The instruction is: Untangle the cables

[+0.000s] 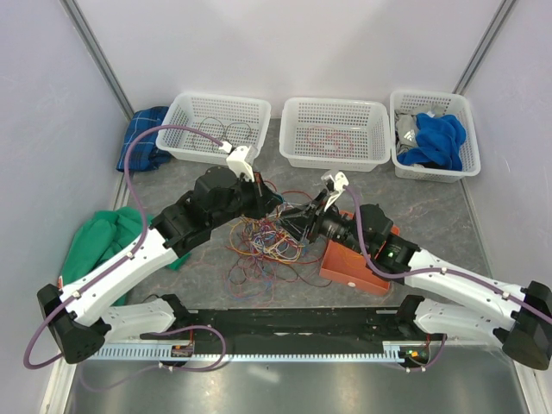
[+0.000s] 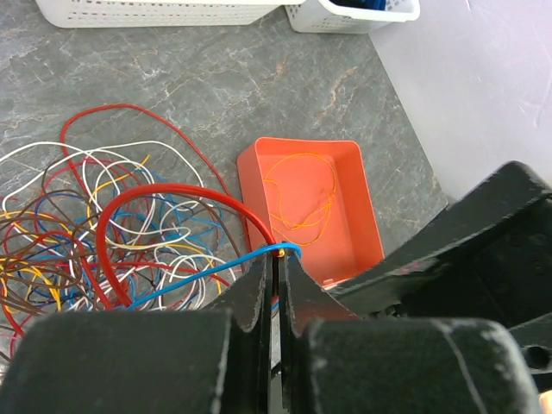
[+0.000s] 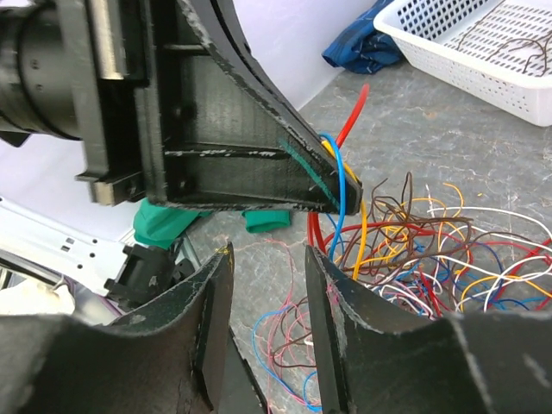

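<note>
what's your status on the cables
Left pincer shut on red and blue cables. Right pincer open beside it. Pile tangled. Orange bin close by.

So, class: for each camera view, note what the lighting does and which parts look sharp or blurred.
Top view: soft, even light, with glare on the front metal strip. Left wrist view: the left gripper is dark and blurred; the cables and orange box are sharp. Right wrist view: the right gripper is blurred, the cables crisp.

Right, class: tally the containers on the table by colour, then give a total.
White baskets: 3
Orange box: 1
Total: 4
</note>
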Motion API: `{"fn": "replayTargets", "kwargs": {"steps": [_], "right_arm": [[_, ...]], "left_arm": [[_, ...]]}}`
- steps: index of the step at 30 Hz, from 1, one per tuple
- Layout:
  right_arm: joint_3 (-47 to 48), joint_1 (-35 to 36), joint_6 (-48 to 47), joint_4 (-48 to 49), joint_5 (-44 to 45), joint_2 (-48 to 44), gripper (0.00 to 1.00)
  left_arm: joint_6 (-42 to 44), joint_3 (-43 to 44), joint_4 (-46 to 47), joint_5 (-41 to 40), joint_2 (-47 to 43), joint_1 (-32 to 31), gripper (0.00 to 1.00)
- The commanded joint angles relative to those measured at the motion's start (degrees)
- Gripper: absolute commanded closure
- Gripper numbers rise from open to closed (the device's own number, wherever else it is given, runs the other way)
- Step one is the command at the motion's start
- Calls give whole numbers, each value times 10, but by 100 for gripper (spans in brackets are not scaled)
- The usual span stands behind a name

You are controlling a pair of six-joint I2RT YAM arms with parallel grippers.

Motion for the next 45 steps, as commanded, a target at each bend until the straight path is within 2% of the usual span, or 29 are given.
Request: {"fn": "replayTargets", "kwargs": {"steps": [1,4,9,14,16,17,18,19,21,22,23,24,25,27,30,38,41,44,45], "right_arm": [[14,3,-2,51,4,22,53],[5,3,-3,72,20,43,49],[-7,3,-3,109,52,68,48],[-7,3,-11,102,77,78,49],[-10,3,-11,105,82,81,58],[-10,3,-10,105,81,82,80],[-6,3,-5,102,80,81,94],[1,3,-5,94,78,79,100],[29,3,-11,52,76,57,100],[42,4,-21,13,81,46,100],[58,5,-29,-12,87,36,100],[98,6,-38,-41,94,18,100],[121,5,-59,-96,110,13,100],[187,5,-76,-147,130,1,100],[266,5,-106,-229,161,0,100],[441,5,-142,-335,183,44,100],[480,5,-143,-351,174,58,100],[487,5,-129,-359,165,65,100],[485,5,-121,-359,160,65,100]], "left_arm": [[-3,15,29,26,2,-2,98],[-9,13,31,34,0,-2,98],[-19,5,36,52,0,-2,98],[-22,-3,36,52,-10,-2,98],[-23,-4,37,50,-13,-2,98],[-22,-4,38,48,-14,-2,98],[-20,-5,37,47,-14,-2,98],[-18,-5,34,36,-15,-2,98],[-18,-4,21,17,-20,-2,86],[-18,-5,6,-20,-24,-2,63],[-21,-7,-5,-42,-35,-2,52],[-31,-7,-16,-67,-42,-2,35],[-36,-10,-37,-115,-49,-2,30],[-46,-17,-53,-186,-78,-2,23],[-60,-38,-70,-257,-131,-2,16],[-59,-83,-70,-306,-206,-2,16],[-52,-109,-40,-277,-233,-2,16],[-24,-170,90,-192,-285,-2,17],[-19,-190,170,-140,-296,-2,17]]}}
